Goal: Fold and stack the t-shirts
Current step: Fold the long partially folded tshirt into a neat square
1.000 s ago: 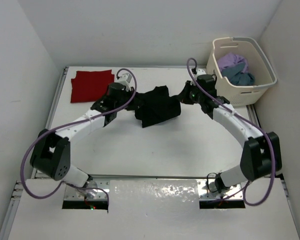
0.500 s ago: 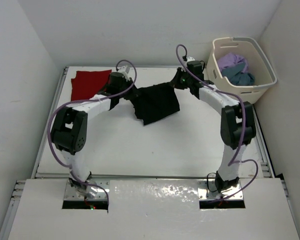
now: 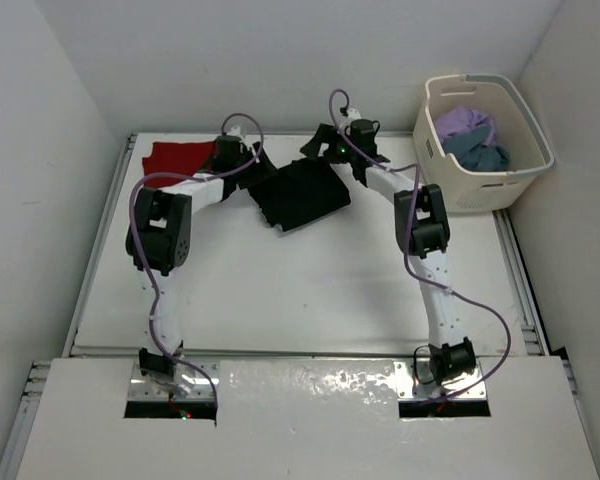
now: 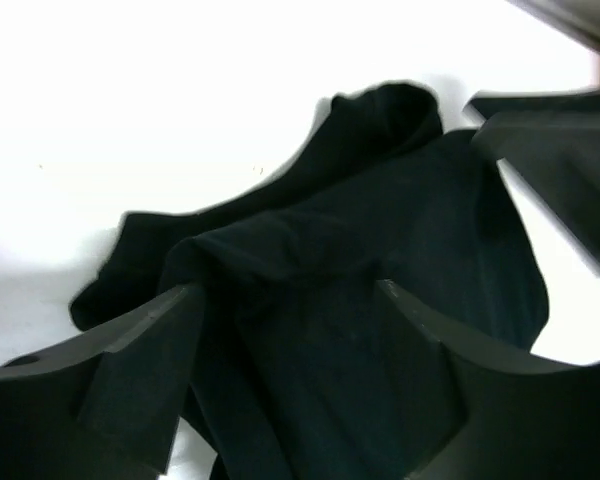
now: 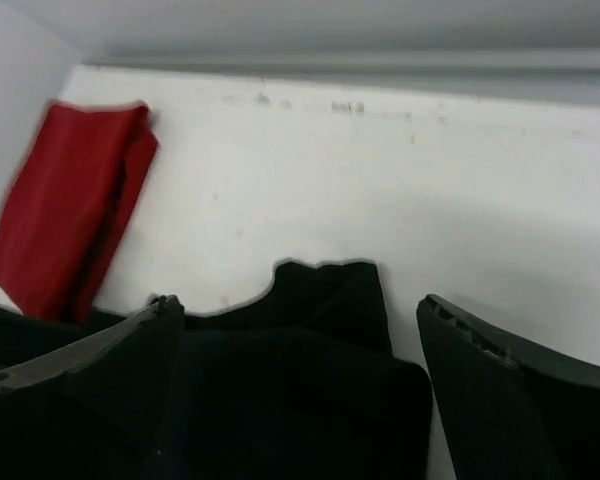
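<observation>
The black t-shirt (image 3: 300,196) lies folded on the table near the far edge, also filling the left wrist view (image 4: 380,260) and the bottom of the right wrist view (image 5: 310,390). My left gripper (image 3: 252,170) (image 4: 288,290) is at its left edge, jaws apart over the cloth and pinching nothing. My right gripper (image 3: 320,147) (image 5: 298,302) stands wide open above its far right corner. The folded red t-shirt (image 3: 170,160) (image 5: 65,215) lies at the far left. The lavender t-shirt (image 3: 467,122) and the teal t-shirt (image 3: 487,156) sit in the basket.
The cream laundry basket (image 3: 525,170) stands at the far right corner. White walls close in the table (image 3: 310,290) at the back and on both sides. Purple cables loop over both arms.
Both grippers carried the black t-shirt toward the far edge, then opened and let it go. It now lies flat on the table.
</observation>
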